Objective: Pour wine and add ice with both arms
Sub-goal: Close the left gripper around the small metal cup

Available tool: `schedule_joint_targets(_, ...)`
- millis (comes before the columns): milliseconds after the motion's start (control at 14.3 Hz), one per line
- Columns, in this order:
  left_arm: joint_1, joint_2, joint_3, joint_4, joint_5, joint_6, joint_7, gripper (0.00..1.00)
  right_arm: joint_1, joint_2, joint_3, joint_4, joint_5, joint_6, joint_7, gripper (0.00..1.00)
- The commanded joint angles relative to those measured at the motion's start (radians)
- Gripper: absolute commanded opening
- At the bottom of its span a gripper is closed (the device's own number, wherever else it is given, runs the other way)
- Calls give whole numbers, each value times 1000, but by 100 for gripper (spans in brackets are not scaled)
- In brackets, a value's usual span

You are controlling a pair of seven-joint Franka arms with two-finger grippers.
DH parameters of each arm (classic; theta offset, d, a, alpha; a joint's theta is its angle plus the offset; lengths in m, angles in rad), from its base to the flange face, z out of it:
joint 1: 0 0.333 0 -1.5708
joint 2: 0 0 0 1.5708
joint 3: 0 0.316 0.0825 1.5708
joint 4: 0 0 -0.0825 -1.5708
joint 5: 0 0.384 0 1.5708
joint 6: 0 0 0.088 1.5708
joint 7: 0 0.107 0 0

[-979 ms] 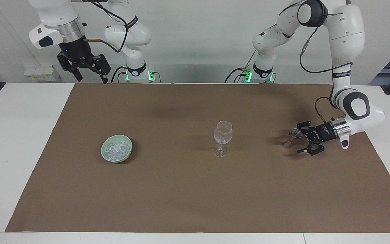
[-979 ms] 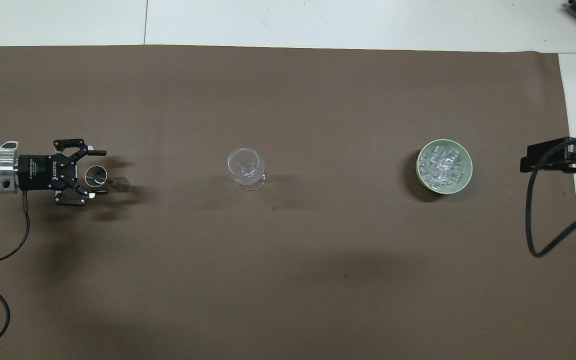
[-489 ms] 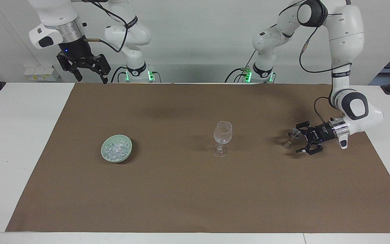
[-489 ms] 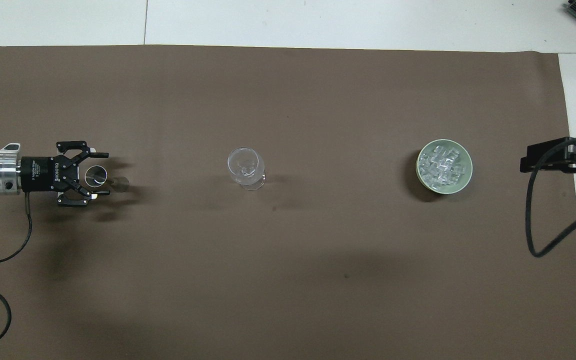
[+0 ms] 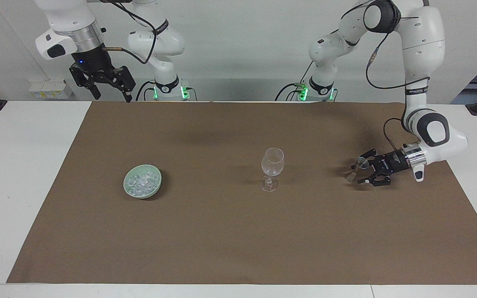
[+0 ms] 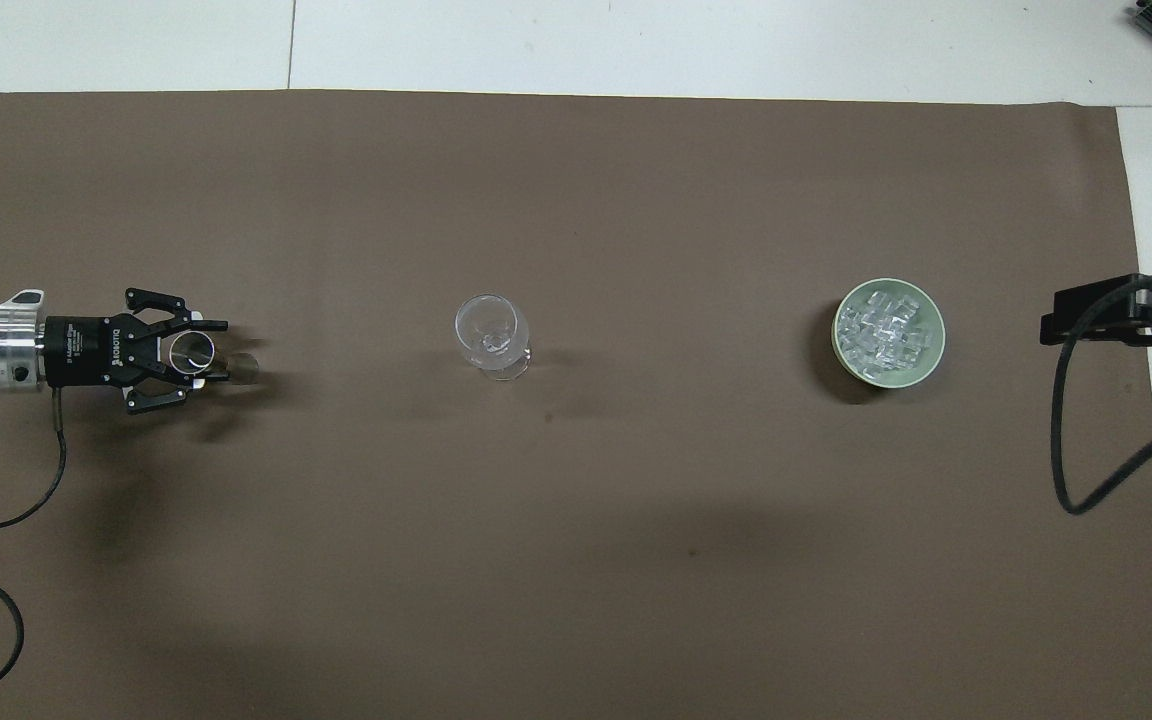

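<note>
**Q:** Facing view, containers first: what do you have on the brown mat [image 5: 222, 231]?

**A:** Three items for your list.
Item one: pale green bowl [image 5: 141, 195], toward the right arm's end of the table [image 5: 23, 165]. Contents: the ice [image 5: 141, 181], a heap of small clear chunks, all inside the rim.
Item two: stemmed wine glass [image 5: 272, 165], upright at mid-mat, well apart from the bowl. Clear throughout; you cannot tell whether it holds anything.
Item three: small clear glass [image 5: 350, 177], toward the left arm's end. Contents cannot be made out.

**Q:** And the tools?

**A:** Left gripper [image 5: 358, 169]: low over the mat and lying level, one finger on either side of the small glass. You can see the fingers [image 6: 211, 325] close around its round mouth in the overhead view, but whether they press on it you cannot tell.
Right gripper [image 5: 110, 89]: fingers spread, holding nothing, raised over the mat, at the right arm's end. That arm waits.
</note>
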Motion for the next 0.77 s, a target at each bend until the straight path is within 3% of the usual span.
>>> schedule_joint_targets(0, -7, -28, 13, -33, -19, -1, -11, 53, -13, -7, 3, -4, 25, -13, -14, 100)
schedule_joint_targets(210, 2, -28, 13, -33, -18, -15, -11, 52, -13, -9, 3, -4, 24, -13, -14, 100)
schedule_joint_targets(489, 4, -28, 13, -33, -18, -17, -11, 40, -13, -9, 3, -4, 25, -13, -14, 100)
schedule_joint_targets(699, 4, -28, 13, -33, -18, -23, -9, 37, -13, -9, 3, -4, 25, -13, -14, 100)
